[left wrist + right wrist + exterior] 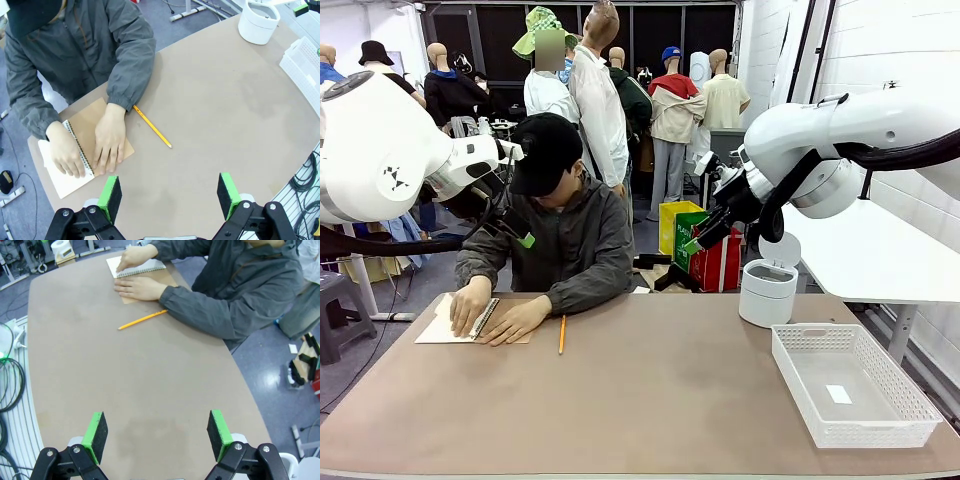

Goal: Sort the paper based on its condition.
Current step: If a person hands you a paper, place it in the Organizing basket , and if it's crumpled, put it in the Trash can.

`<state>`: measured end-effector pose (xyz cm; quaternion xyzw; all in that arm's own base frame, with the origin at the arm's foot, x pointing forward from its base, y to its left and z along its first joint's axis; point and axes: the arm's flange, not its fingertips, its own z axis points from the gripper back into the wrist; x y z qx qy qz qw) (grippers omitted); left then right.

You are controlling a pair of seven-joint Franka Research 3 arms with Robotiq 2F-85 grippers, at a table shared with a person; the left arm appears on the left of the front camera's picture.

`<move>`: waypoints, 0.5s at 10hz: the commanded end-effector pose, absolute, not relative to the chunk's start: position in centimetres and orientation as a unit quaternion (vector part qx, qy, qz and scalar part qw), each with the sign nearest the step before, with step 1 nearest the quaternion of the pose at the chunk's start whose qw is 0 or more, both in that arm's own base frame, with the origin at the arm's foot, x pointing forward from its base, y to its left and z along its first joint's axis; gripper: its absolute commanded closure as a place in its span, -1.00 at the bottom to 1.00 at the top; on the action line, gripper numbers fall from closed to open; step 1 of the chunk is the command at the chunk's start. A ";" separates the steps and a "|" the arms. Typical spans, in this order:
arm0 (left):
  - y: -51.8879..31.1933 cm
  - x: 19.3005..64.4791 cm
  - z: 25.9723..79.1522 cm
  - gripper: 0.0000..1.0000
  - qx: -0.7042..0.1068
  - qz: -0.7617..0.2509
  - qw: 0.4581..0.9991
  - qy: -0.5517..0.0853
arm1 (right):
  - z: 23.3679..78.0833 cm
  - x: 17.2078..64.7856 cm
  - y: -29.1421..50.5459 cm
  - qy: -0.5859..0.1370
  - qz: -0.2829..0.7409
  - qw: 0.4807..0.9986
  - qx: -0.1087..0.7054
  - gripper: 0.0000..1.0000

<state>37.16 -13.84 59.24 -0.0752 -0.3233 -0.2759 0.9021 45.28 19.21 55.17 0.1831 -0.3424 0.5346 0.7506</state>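
Pressing both hands (492, 317) on the open notebook (82, 152) at the far left, the person covers the paper (442, 333); both grippers, left (170, 196) and right (156, 437), hover wide open and empty, and reaching now might strike those hands

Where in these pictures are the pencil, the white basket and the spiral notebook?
pencil (152, 127): left wrist view, middle of its yellow shaft.
white basket (913, 389): front view, its right-hand rim.
spiral notebook (150, 269): right wrist view, bare white page beside the person's hand.
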 end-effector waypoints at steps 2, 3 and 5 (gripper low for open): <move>-13.7 37.2 59.4 -1.00 -0.076 -0.275 0.902 -0.325 | 55.2 45.3 19.2 -0.344 0.533 0.752 0.180 -1.00; -13.7 37.2 59.4 -1.00 -0.076 -0.275 0.902 -0.325 | 55.2 45.3 19.2 -0.344 0.533 0.752 0.180 -1.00; -13.7 37.2 59.4 -1.00 -0.076 -0.275 0.902 -0.325 | 55.2 45.3 19.2 -0.344 0.533 0.752 0.180 -1.00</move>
